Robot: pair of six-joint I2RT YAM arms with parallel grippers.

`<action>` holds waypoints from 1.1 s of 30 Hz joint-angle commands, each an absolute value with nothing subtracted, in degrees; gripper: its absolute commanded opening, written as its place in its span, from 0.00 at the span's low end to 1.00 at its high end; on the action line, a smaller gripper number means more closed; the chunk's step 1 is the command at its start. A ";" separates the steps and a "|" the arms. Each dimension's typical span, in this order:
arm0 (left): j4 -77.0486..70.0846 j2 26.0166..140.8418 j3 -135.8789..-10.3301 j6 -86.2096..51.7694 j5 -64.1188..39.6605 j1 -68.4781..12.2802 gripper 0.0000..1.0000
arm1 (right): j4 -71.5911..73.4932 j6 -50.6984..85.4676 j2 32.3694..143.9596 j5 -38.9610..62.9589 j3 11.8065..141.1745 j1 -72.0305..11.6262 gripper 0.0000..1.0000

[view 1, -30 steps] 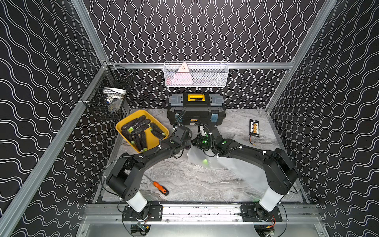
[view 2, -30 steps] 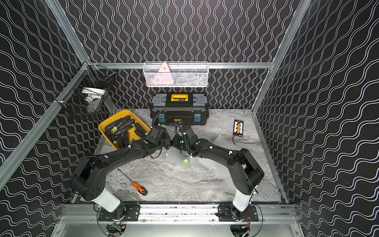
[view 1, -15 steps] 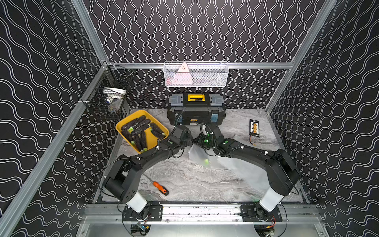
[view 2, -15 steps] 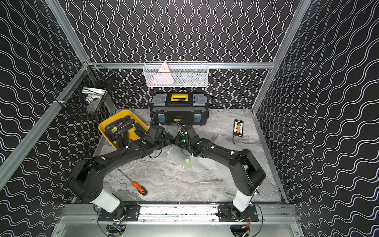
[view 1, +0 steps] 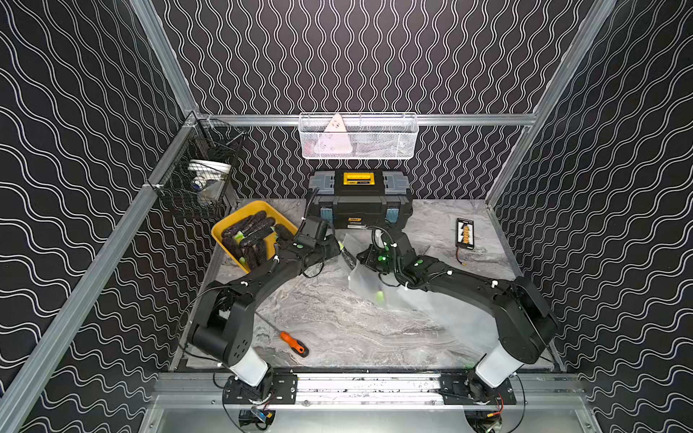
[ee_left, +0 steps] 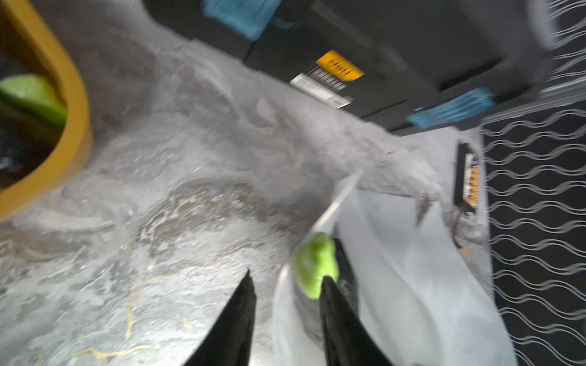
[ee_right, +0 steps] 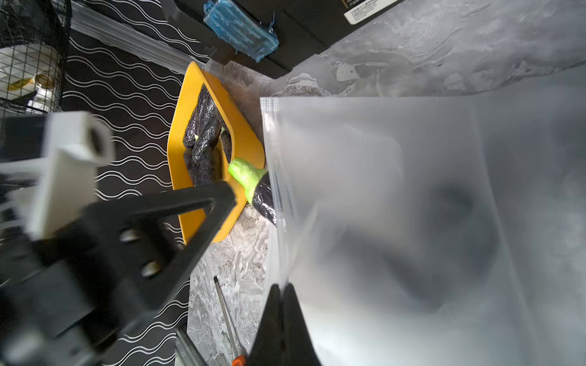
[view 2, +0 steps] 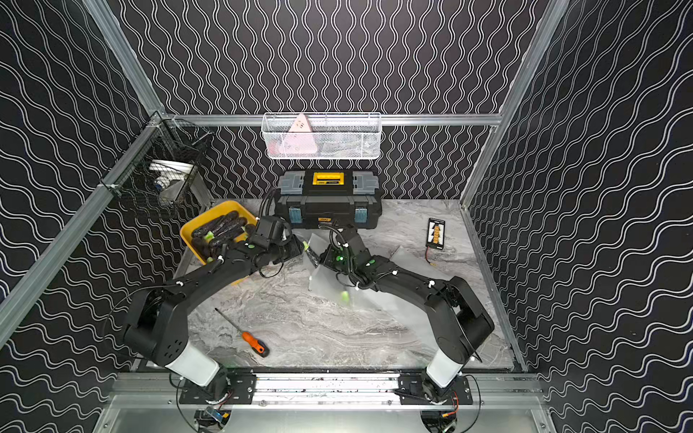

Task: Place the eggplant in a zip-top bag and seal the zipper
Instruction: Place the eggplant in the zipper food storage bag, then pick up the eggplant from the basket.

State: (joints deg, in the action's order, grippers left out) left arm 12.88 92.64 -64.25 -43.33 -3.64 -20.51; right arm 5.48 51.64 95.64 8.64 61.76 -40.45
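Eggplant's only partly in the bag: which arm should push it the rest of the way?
Left. The left fingers, open, sit right by the green stem of the eggplant, which sticks out of the bag mouth. The right fingers are shut on the bag edge, so busy.

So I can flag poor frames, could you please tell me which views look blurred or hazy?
Left wrist view: motion blur throughout, smearing the toolbox label and the green stem of the eggplant. Right wrist view: yellow tray and screwdriver crisp, but the bag is a milky haze. Both top views: sharp and evenly lit.
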 commanded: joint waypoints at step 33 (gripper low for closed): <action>22.34 89.95 -72.98 -37.44 -3.70 -15.43 0.67 | 2.47 46.11 92.32 5.21 64.13 -40.08 0.00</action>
State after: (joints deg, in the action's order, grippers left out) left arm 17.02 91.29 -72.20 -39.64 -6.76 -17.58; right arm 4.14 48.01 92.73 8.23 63.70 -40.03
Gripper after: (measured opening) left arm 0.675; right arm 0.050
